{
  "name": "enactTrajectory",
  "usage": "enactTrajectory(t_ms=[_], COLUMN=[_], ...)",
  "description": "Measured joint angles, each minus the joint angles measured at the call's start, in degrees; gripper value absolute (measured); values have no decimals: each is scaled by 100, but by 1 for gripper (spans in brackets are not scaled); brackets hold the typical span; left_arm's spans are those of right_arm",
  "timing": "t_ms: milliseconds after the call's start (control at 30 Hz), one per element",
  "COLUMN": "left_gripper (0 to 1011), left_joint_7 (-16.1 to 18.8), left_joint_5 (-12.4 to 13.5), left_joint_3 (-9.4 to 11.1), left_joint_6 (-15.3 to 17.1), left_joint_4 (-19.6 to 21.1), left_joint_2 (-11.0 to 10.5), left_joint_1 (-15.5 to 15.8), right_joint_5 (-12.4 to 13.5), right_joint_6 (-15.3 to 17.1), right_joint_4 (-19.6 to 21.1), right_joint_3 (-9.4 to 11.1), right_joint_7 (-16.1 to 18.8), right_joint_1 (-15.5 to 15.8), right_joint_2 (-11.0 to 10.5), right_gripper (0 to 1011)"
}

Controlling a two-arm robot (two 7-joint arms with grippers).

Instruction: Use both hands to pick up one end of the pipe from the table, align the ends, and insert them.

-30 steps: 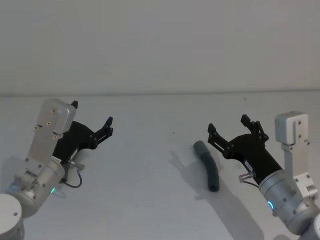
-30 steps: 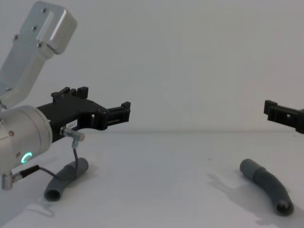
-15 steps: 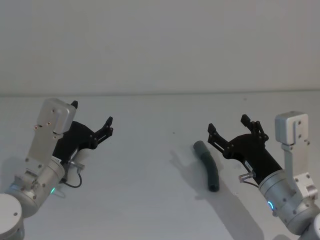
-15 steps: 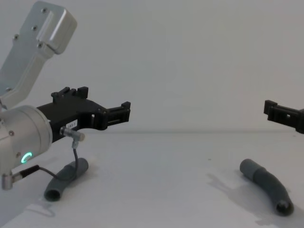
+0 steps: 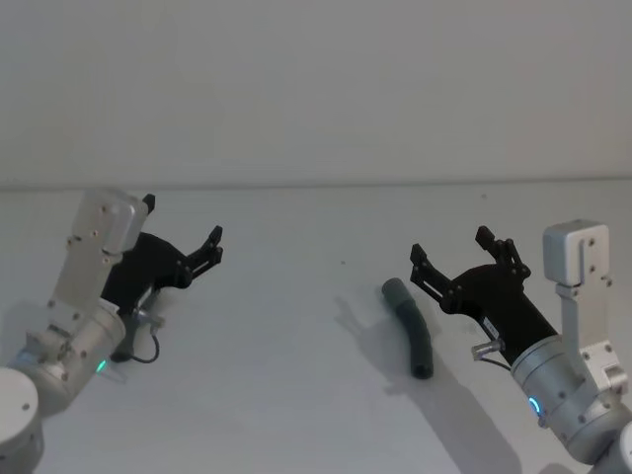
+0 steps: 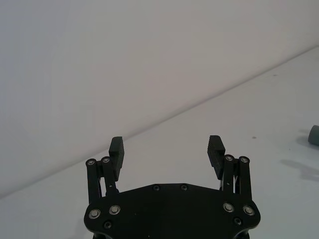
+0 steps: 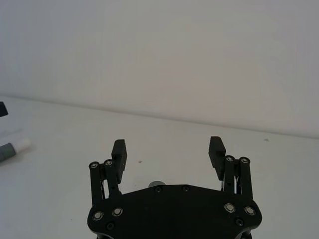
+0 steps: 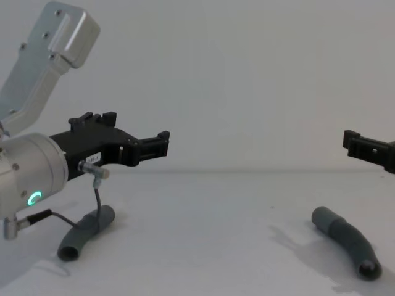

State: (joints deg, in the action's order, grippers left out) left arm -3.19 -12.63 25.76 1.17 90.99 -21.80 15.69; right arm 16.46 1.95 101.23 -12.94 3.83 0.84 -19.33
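Observation:
Two dark grey curved pieces of the pipe lie apart on the white table (image 5: 296, 395). One piece (image 5: 410, 326) (image 8: 345, 240) rests right of centre, just ahead of and below my right gripper (image 5: 450, 245) (image 7: 168, 148), which hovers open and empty. The other piece (image 8: 86, 232) lies at the left beneath my left wrist; its far end (image 7: 22, 145) points toward the middle. My left gripper (image 5: 183, 222) (image 8: 133, 128) (image 6: 166, 147) hangs open above it, holding nothing. The round end of the right piece (image 6: 314, 134) peeks in at the left wrist view's edge.
A plain pale wall (image 5: 316, 89) rises behind the table's far edge. A thin black cable (image 8: 74, 219) loops from my left wrist down near the left piece. Bare table stretches between the two pieces.
My left arm has swung slightly to the left and tipped a little; its gripper stays open. The right arm and both pipe pieces have not moved.

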Motion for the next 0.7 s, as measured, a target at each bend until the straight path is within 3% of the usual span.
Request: enactTrajectory(t_ms=[300,700], left_gripper=[1001,1001], left_joint_7=[-436,-666], left_joint_5=[-291,-650], left_joint_3=[-44,-122], left_joint_6=[417,1672], left_joint_4=[-371,-513], left_joint_2=[88,247], left_joint_1=[450,933], right_joint_5=[0,0], right_joint_6=[0,0], right_joint_4=[0,0], right_joint_3=[0,0], right_joint_7=[0,0], right_joint_1=[0,0], right_joint_2=[0,0], right_gripper=[1003,1003])
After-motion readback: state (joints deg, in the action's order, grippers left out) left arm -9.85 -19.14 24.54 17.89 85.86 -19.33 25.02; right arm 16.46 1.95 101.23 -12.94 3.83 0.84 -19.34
